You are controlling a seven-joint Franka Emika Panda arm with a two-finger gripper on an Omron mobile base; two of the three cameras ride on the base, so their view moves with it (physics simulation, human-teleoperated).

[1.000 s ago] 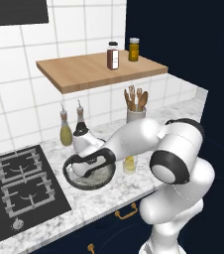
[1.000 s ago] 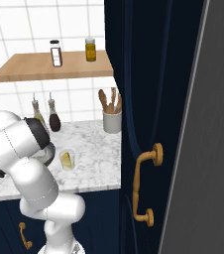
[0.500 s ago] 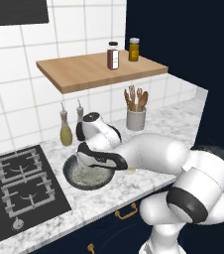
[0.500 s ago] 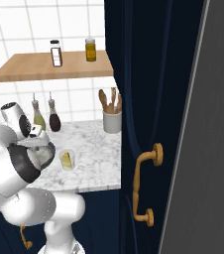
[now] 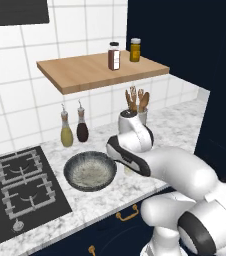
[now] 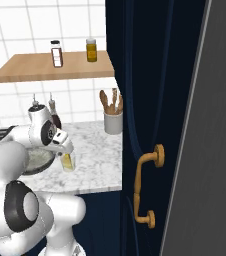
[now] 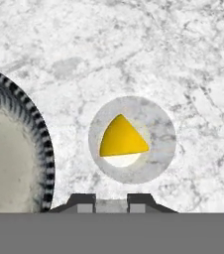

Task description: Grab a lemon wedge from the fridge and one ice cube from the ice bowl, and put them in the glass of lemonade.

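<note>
From the left base view, the arm bends low across the marble bench [image 5: 175, 125], its wrist hanging between the ice bowl [image 5: 90, 171] and the cup of wooden utensils [image 5: 136, 107]; the hand itself hides what lies beneath it, and the bowl's speckled inside looks bare of any cube I can pick out. From the right base view, the gripper [image 6: 66, 148] points straight down, just above the glass of lemonade [image 6: 68, 162], which stands on the bench right beside the bowl's rim. The grey fridge [image 6: 205, 150] door fills the right edge. In the hand view, the camera looks straight down into the glass, and the lemon wedge [image 7: 122, 137] already sits inside it, on the pale liquid; the bowl curves in at the left, apart from the glass. The fingers [image 7: 83, 201] are a little apart with an ice cube held between them. I'd judge the lemon part done, though the ice has not gone in yet. The next move calls for lining up over the glass and opening to drop in the held cube.
</note>
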